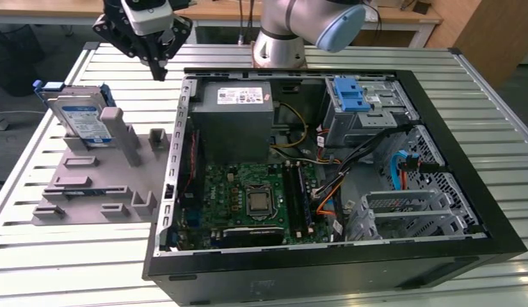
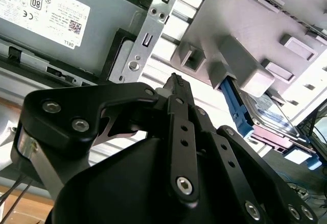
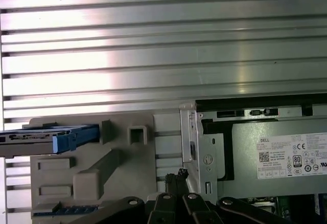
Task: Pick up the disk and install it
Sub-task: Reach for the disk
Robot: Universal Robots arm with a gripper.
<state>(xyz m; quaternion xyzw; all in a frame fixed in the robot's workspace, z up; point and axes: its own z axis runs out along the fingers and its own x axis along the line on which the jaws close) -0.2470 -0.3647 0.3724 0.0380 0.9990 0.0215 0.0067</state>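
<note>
nothing is installed yet: the disk [image 1: 82, 118] stands upright in the grey fixture [image 1: 76, 185] at the exterior view's left, while the gripper [image 1: 159, 69], fingers pressed together and empty, hangs in the upper left, apart from it.

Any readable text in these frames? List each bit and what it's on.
White label on the power supply: "DELL" and "80"; the rest is fine print, certification marks and a square code, too small to quote reliably.
Blue-and-white label on the disk: print too blurred to read.
Motherboard: no legible markings.
Nothing else carries readable text.
</note>
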